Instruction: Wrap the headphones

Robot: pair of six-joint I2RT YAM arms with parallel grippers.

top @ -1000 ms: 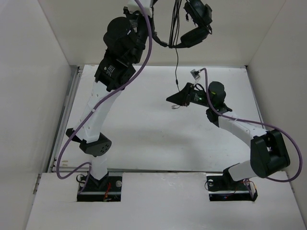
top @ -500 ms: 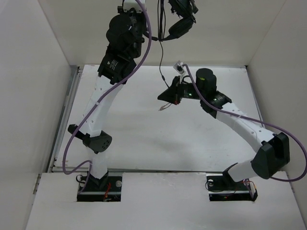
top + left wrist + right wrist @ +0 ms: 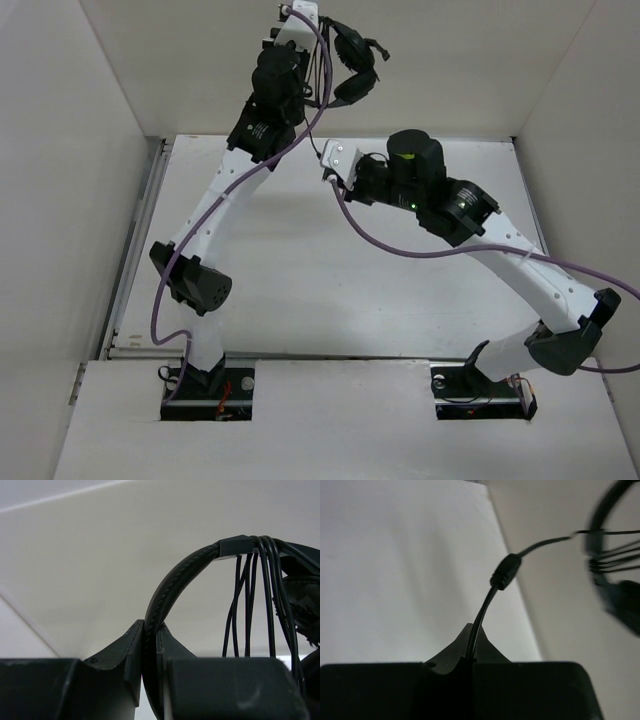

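Up by the back wall: the headphones [image 3: 352, 72] hang in the air, well above the table [image 3: 270, 290], touched only by the two grippers.
Left gripper [image 3: 150, 635]: clamped on the headband [image 3: 172, 582], which arches up and to the right out of the jaws.
Right gripper [image 3: 470, 645]: pinched tight on the cable [image 3: 481, 617], just below a thicker moulded bulge [image 3: 506, 571].
Wraps so far: several cable strands [image 3: 250, 605] hang over the headband near one earcup [image 3: 300, 597]; I judge the winding partly done.
Key relation: in the overhead view the headphones lie above and beyond the right gripper, slightly to its right. The free stretch of cable runs short and steep from those jaws towards the headband, so the right arm is the one placed to carry the next turn round.
Since a second ago: the right jaws, then parted and lower but still well above the table, have closed on the cable and risen leftward. The left arm has swung the headphones left, and the long dangling stretch has shortened.
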